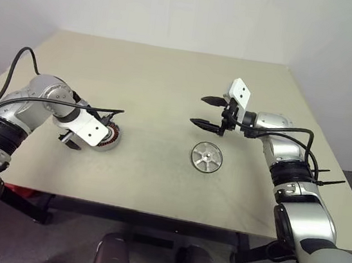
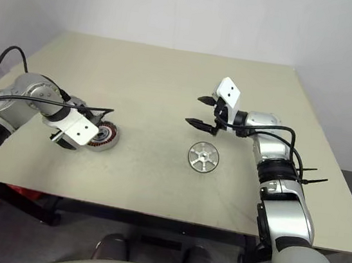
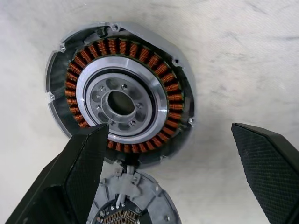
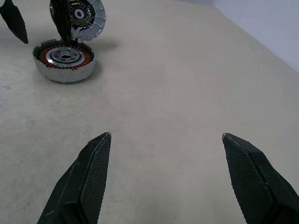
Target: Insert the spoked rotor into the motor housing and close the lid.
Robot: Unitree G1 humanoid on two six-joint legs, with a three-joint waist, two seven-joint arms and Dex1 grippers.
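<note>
Trouble looms if my wide-open left gripper bumps the propped lid above the motor housing, while the spoked rotor waits at 6 o'clock of my spread right gripper.

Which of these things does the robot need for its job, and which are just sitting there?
For the job: spoked rotor, motor housing, lid standing up at the housing's edge, left gripper and right gripper, both open.

Just there: table, black cables on the arms.
</note>
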